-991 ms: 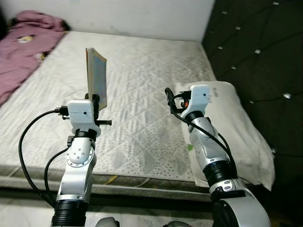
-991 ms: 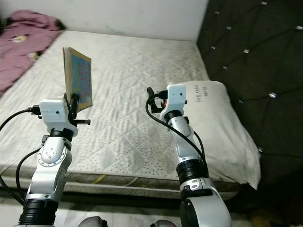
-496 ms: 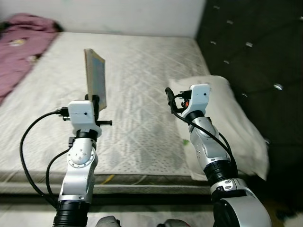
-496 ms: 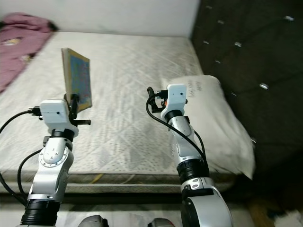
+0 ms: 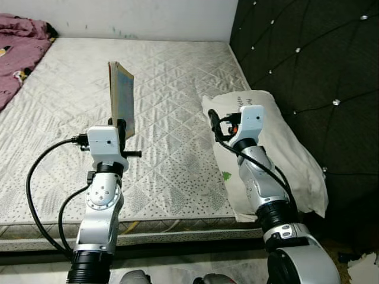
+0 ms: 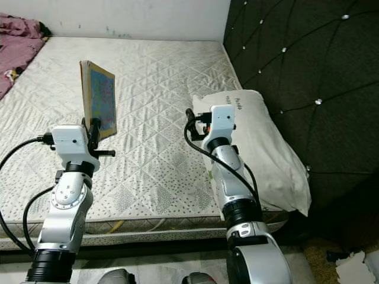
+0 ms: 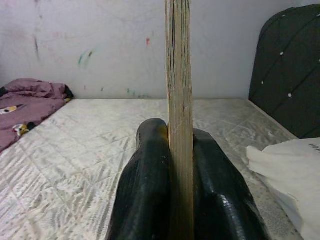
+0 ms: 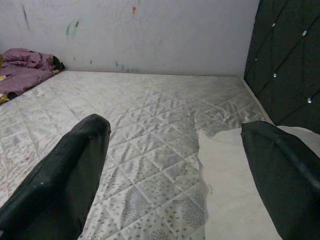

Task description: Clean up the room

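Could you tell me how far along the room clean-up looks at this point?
In hand: the left gripper is shut on a thin book, held upright above the mattress. The right gripper is open and empty. Left: a purple blanket lies bunched at the far corner, and a pillow overhangs the mattress edge.

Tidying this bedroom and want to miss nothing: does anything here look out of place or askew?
Yes. The white pillow lies crooked and hangs off the corner of the quilted mattress by the dark headboard. A crumpled purple blanket is bunched at the far left. White paper scraps litter the floor. The left gripper holds a thin book upright.
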Robot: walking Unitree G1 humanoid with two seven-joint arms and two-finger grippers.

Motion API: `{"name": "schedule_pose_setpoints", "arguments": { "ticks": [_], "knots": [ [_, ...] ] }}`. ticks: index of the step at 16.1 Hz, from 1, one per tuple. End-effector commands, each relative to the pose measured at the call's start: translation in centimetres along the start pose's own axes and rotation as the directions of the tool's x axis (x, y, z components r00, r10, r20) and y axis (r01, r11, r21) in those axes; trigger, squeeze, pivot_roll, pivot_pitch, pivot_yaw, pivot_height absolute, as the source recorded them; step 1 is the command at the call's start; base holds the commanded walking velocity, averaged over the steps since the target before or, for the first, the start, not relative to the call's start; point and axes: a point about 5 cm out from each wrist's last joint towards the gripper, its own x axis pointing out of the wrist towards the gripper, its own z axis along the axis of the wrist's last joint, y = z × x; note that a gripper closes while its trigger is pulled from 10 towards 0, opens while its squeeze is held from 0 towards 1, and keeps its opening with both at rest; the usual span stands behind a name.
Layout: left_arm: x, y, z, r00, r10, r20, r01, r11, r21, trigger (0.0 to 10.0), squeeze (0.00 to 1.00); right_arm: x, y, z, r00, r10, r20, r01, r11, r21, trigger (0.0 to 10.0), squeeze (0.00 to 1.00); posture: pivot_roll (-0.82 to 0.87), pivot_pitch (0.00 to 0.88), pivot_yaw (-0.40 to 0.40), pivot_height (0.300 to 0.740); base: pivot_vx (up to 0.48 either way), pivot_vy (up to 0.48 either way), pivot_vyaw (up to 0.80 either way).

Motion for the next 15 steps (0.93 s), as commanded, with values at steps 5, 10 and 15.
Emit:
{"name": "schedule_pose_setpoints", "arguments": {
  "ticks": [5, 10, 15],
  "knots": [
    [0.3, 0.1, 1.1, 0.999, 0.002, 0.048, -0.003, 1.000, 0.016, 10.0, 0.00, 0.2, 0.1, 0.2, 1.000, 0.008, -0.002, -0.008, 1.000, 0.000, 10.0, 0.00, -0.04, 0.000, -0.038, 0.740, 0.000, 0.000, -0.55],
    [0.3, 0.1, 1.1, 0.999, 0.002, 0.048, -0.003, 1.000, 0.016, 10.0, 0.00, 0.2, 0.1, 0.2, 1.000, 0.008, -0.002, -0.008, 1.000, 0.000, 10.0, 0.00, -0.04, 0.000, -0.038, 0.740, 0.000, 0.000, -0.55],
    [-3.2, 3.1, -0.1, 0.997, 0.070, -0.038, -0.066, 0.993, 0.100, 10.0, 0.00, -4.2, -2.3, -1.2, 0.992, -0.123, 0.000, 0.123, 0.991, -0.045, 10.0, 0.00, -0.06, 0.027, 0.026, 0.740, 0.000, 0.000, -0.11]
  ]
}}
